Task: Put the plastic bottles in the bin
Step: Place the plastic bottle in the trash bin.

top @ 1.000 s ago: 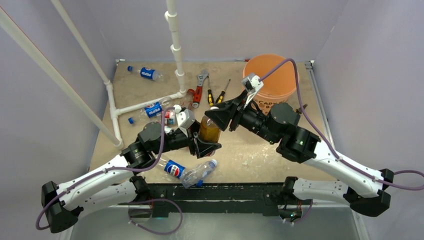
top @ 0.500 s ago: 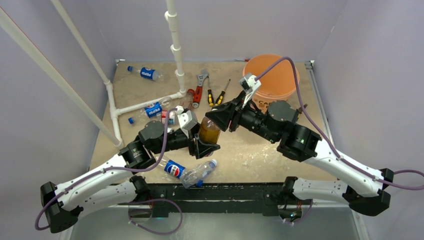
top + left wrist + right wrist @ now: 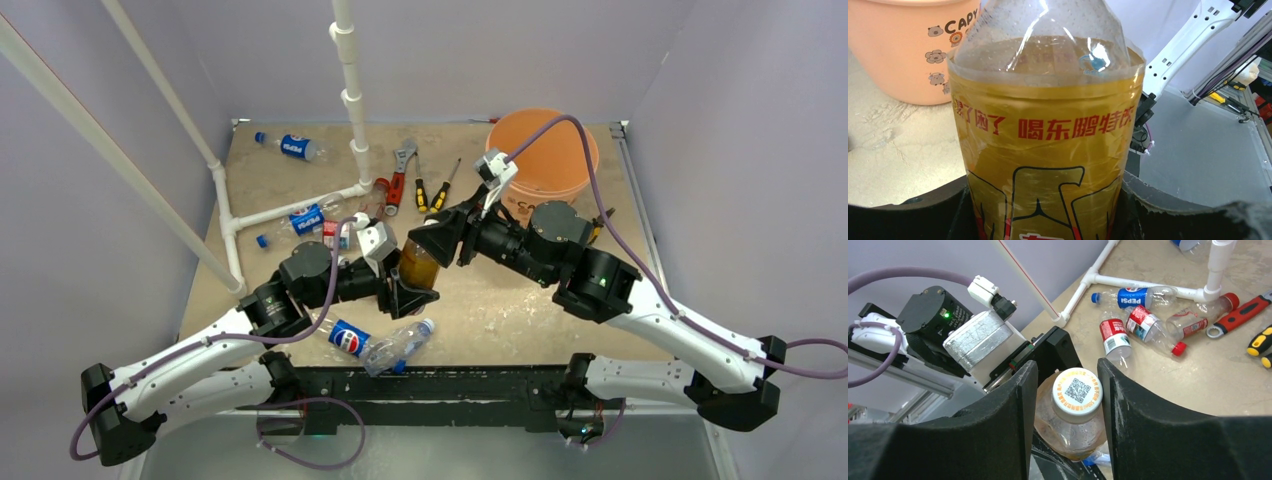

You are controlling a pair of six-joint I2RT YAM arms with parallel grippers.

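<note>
I see the tan table (image 3: 500, 310), walled on three sides. A white pipe frame (image 3: 290, 207) stands beyond and to the left of my left pincer (image 3: 408, 288). The orange bin (image 3: 555, 160) sits at the far right corner, behind my right pincer (image 3: 437, 240). The right arm covers part of its lettering, and the left wrist view cuts it off, showing only "CAPY" and small animal prints. The left pincer is clamped on the lower body of the upright amber bottle (image 3: 1048, 125). Its fingers hide the bottle's base, but it is well clear of the table, and the left wrist view crops off the cap. The right pincer is spread, its fingers (image 3: 1008, 410) straddling the bottle's white cap (image 3: 1078, 390) from the side, with a gap on one side and the other finger at the cap's edge. Bare table lies between the pincers and the bin, and along the near right edge. A near Pepsi bottle (image 3: 350, 338) and a crushed clear bottle (image 3: 400, 345) lie partly under the left arm, just nearer than its pincer. Left of both pincers, by the pipe foot, lie a second Pepsi bottle (image 3: 1135, 296) and red-labelled bottles (image 3: 1113, 337). A far Pepsi bottle (image 3: 290, 146) lies in the far left corner. Beyond the pincers, between pipe and bin, lie a red-handled wrench (image 3: 400, 175) and two screwdrivers (image 3: 420, 190).
</note>
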